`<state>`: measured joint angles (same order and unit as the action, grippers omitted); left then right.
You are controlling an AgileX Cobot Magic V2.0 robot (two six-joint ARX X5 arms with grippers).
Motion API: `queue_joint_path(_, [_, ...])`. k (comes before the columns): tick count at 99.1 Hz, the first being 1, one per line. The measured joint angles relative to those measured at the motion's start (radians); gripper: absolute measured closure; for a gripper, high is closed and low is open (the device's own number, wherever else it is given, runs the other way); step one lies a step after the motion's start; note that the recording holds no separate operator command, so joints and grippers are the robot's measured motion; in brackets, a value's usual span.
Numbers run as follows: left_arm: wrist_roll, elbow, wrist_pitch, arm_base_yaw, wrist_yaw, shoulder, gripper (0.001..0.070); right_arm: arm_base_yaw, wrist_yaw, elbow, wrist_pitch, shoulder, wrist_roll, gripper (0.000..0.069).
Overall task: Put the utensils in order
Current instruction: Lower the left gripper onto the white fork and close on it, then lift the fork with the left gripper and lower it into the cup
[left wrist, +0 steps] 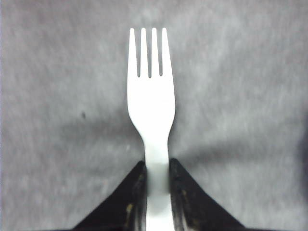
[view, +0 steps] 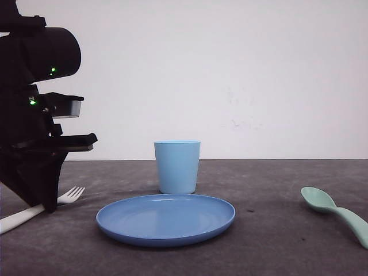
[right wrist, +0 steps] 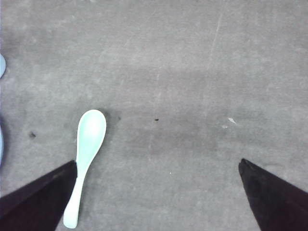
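A small white plastic fork (left wrist: 150, 103) lies low over the grey table at the left, its tines (view: 73, 192) pointing toward the plate. My left gripper (left wrist: 157, 168) is shut on the fork's handle, both black fingers pressed to its sides. In the front view the left gripper (view: 45, 204) reaches down to the fork (view: 34, 211) at the left edge. A mint-green spoon (view: 336, 214) lies on the table at the right. From above, my right gripper (right wrist: 158, 163) stands open, the spoon (right wrist: 86, 154) lying beside one finger (right wrist: 43, 190), apart from the other.
A round blue plate (view: 165, 219) sits at the middle front. Behind it a light blue cup (view: 177, 167) stands upright. The grey table (view: 270, 190) runs back to a white wall.
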<state>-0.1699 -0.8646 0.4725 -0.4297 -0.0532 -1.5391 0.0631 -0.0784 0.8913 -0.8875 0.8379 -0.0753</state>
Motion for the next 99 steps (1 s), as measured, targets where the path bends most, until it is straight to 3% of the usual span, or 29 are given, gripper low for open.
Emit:
queue_joint_path(9, [0.001, -0.001, -0.035, -0.001, 0.013, 0.047, 0.0666, 0.000, 0.000, 0.000, -0.001, 0.000, 0.000, 0.0012])
queue_joint_path(22, [0.001, -0.027, -0.133, -0.004, 0.074, 0.148, 0.0666, 0.000, 0.000, 0.000, -0.003, 0.000, 0.000, 0.0012])
queue_joint_path(53, [-0.004, -0.049, -0.565, -0.017, 0.251, 0.241, 0.0666, 0.000, 0.000, 0.000, -0.004, 0.000, 0.000, 0.0012])
queue_joint_path(99, [0.007, -0.049, -1.004, -0.077, 0.262, -0.008, 0.0666, 0.000, 0.000, 0.000, -0.003, 0.000, 0.000, 0.0012])
